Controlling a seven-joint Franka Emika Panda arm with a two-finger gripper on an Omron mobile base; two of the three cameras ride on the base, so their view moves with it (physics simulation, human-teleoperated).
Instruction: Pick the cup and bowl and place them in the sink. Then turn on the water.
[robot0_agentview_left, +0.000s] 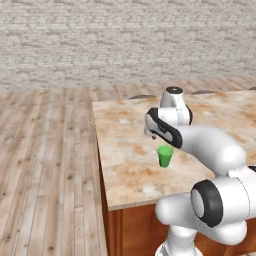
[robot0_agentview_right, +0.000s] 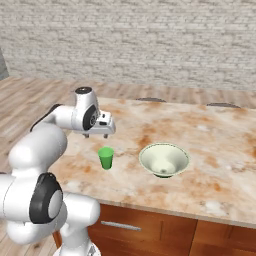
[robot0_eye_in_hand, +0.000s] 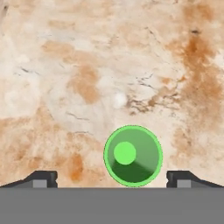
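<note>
Green cup (robot0_eye_in_hand: 133, 155) upright on marble counter (robot0_agentview_right: 220, 145), just below wide-open, empty gripper (robot0_eye_in_hand: 111, 179); bowl (robot0_agentview_right: 164, 160) beside. Risk: off-centre descent clips rim, tips cup.

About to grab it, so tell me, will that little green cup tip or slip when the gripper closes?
The cup is small, tapered and stands upright on the counter, so an off-centre nudge might tip it. Its smooth sloped sides may slip upward. It probably weighs little.
</note>
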